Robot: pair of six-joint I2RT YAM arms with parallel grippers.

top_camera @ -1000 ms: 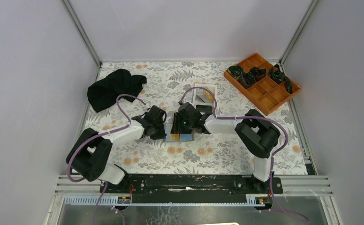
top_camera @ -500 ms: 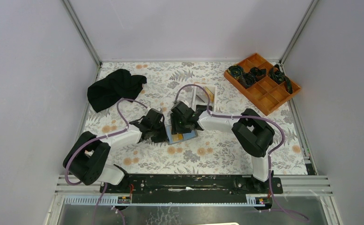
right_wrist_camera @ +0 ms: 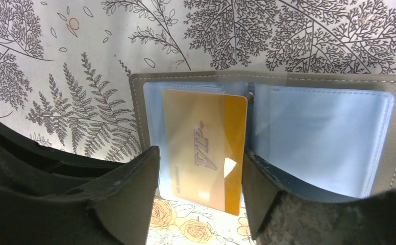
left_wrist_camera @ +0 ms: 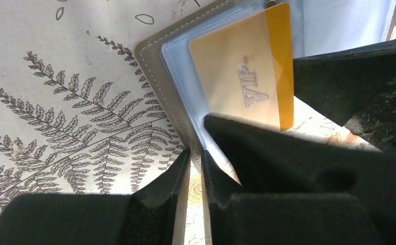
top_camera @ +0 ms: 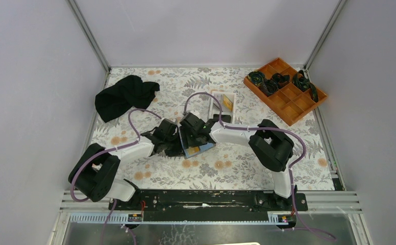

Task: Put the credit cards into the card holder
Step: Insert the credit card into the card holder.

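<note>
I see the orange-gold card (right_wrist_camera: 201, 143) sitting part-way into a pale blue pocket of the open card holder (right_wrist_camera: 328, 138) on the floral table (right_wrist_camera: 83, 76), my right gripper (right_wrist_camera: 200, 155) spread loose either side of its lower end, my left gripper (left_wrist_camera: 196, 142) nipping the holder's grey edge.

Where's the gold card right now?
Mid-table; in the right wrist view the gold card lies on the left page of the open card holder, between the fingers of the right claw.
</note>
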